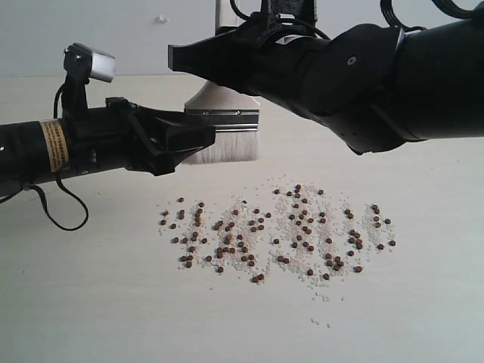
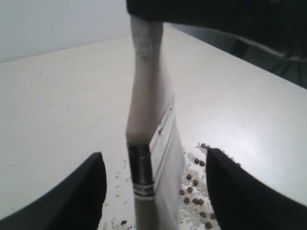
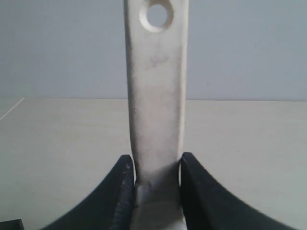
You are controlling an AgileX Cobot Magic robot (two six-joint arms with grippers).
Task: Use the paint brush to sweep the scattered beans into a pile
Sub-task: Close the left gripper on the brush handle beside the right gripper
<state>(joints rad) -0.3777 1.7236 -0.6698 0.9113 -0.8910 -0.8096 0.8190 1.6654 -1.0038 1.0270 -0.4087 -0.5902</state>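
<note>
R claw clamped on paint brush handle, L claw wide open astride its ferrule, beans near bristles

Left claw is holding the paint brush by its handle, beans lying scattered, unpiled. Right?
Wrong claw: the right claw grips the paint brush by its handle, shown in the right wrist view; the left claw stands open around the ferrule. The beans do lie scattered, unpiled.
</note>
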